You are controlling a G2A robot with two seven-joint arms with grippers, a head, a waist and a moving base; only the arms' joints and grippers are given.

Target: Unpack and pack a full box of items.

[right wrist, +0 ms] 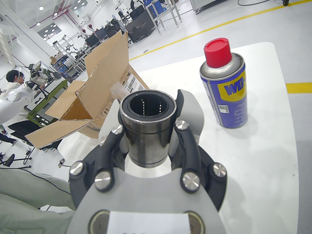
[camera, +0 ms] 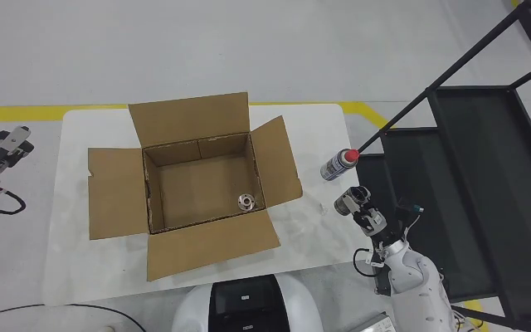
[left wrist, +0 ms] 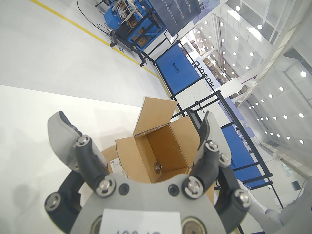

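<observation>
Open cardboard box point(camera: 116, 192) holds one small flanged metal fitting point(camera: 246, 202). Right pincer point(right wrist: 148, 108) clamps a steel linear bearing point(right wrist: 147, 132) near the upright spray can point(right wrist: 225, 91), axis across its fingers point(right wrist: 189, 110); left pincer point(left wrist: 136, 132) gapes.

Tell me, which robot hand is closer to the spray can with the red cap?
Right. The right gripper, holding a metal cylinder, sits just beside the spray can; the left gripper is far off, on the box's other side.
</observation>
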